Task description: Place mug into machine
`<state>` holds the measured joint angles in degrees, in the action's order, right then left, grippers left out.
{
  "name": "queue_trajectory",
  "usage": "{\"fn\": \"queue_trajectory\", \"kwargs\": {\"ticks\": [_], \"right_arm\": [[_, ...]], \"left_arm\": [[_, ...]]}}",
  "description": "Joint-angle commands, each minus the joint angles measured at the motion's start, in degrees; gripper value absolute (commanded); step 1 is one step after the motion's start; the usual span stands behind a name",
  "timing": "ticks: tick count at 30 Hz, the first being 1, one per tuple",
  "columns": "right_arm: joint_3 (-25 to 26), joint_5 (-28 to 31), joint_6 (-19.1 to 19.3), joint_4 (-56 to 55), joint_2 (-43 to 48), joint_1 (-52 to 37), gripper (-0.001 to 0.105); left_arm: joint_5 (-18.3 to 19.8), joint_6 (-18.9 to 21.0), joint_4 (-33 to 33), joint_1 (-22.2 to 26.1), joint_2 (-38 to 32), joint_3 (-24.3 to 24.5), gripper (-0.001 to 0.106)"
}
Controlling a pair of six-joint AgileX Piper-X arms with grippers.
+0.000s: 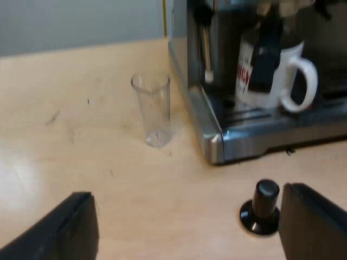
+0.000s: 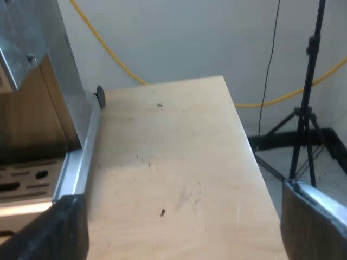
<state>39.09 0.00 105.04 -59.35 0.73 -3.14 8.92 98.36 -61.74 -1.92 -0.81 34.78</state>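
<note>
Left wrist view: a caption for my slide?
Mug sits in the espresso machine; measuring glass and black-knob tamper stand on the table.

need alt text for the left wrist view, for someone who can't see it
A white mug stands on the drip tray of the machine. On the table beside the machine stands a clear glass, and a black-knobbed tamper sits close to one finger of the open, empty left gripper.

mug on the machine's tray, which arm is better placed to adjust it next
Left, probably. The left pincer faces the machine's front, where the mug stands. The right pincer looks over the table beside the machine's side.
</note>
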Motion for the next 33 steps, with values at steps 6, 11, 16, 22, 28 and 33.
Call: {"fn": "queue_trajectory", "kwargs": {"ticks": [6, 11, 16, 22, 28, 33], "right_arm": [[-5.2, 0.0, 0.6, 0.4, 2.3, -0.2, 0.072], [-8.5, 0.0, 0.6, 0.4, 2.3, -0.2, 0.072], [-9.6, 0.0, 0.6, 1.8, 2.1, -0.2, 0.072], [-9.6, 0.0, 0.6, 1.8, 2.1, -0.2, 0.072], [-9.6, 0.0, 0.6, 1.8, 2.1, 0.0, 0.072], [-9.6, 0.0, 0.6, 1.8, 2.1, 0.0, 0.072]], "left_arm": [[-0.7, -0.1, 6.7, 0.0, -7.8, -7.0, 0.070], [-0.7, -0.3, 8.3, 0.0, -7.8, -7.9, 0.070], [-0.7, -0.3, 8.3, 0.0, -7.8, -7.9, 0.070], [-0.7, -0.3, 8.3, 0.0, -7.8, -7.9, 0.070], [-0.7, -0.3, 8.3, 0.0, -7.8, -7.9, 0.070], [-0.7, -0.3, 8.3, 0.0, -7.8, -7.9, 0.070]]}}
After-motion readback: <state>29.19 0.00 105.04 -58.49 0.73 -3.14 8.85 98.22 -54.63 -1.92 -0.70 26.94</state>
